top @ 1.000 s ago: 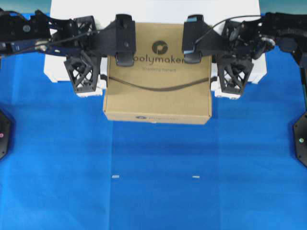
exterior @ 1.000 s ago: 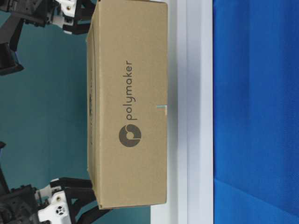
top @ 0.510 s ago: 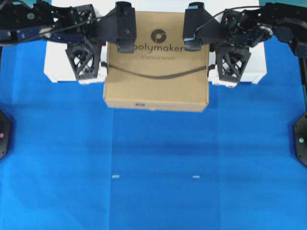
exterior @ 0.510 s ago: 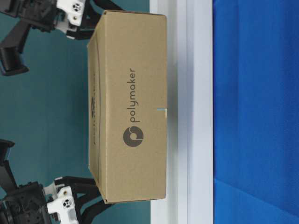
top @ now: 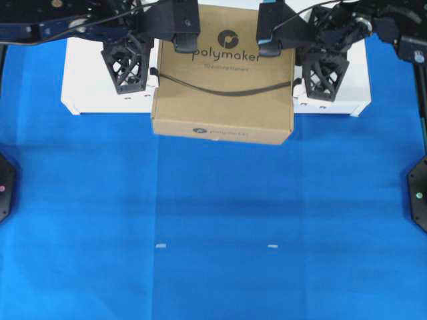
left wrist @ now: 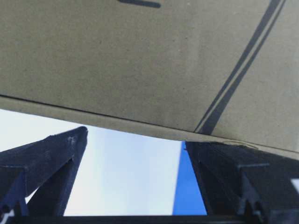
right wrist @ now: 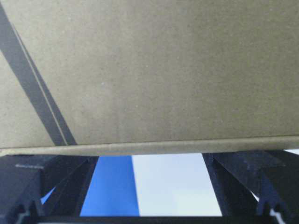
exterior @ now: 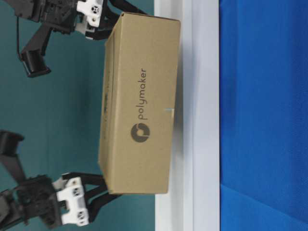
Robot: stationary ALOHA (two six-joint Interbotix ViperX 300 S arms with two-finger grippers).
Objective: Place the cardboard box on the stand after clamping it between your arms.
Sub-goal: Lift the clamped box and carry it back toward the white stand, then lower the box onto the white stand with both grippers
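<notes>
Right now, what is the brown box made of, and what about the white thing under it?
The cardboard box looks like plain matte brown cardboard: dull speckled surface, folded edges, a dark printed logo. The stand is smooth, flat and white, perhaps painted board or plastic; its look alone does not settle which.

Even, bright lighting is filling every view; the cardboard box [top: 223, 73] is casting a soft shadow toward the blue table's [top: 213, 233] near edge; wrist views are showing close-up softness.
</notes>
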